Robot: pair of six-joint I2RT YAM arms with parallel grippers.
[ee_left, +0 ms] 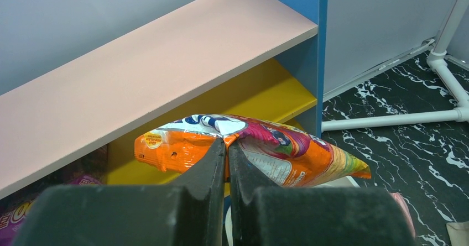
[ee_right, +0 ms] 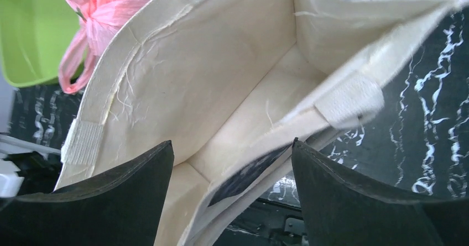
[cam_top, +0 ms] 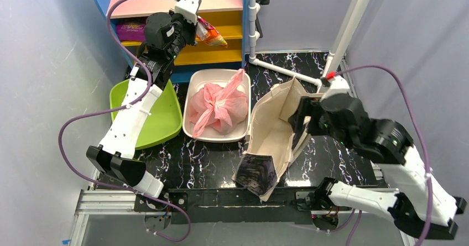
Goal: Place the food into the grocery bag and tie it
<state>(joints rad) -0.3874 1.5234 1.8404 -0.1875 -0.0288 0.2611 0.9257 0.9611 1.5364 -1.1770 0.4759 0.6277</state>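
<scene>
Since the grocery bag point(cam_top: 218, 106) lies knotted in the white tray point(cam_top: 210, 72), bagging and tying appear complete. Left gripper point(ee_left: 227, 146): clamped on a snack packet point(ee_left: 276, 152) at the shelf point(ee_left: 166, 63). Right gripper point(ee_right: 231, 142): wide apart, empty, above the canvas tote point(ee_right: 221, 63).

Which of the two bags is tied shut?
The pink plastic bag in the white tray; the beige canvas tote beside it gapes open.

Thin crinkly pink plastic grocery bag point(cam_top: 218, 106), rough beige cloth tote point(ee_right: 210, 80) (frayed threads inside), glossy snack packet point(ee_left: 276, 152), shiny marbled tabletop point(cam_top: 204, 166)
</scene>
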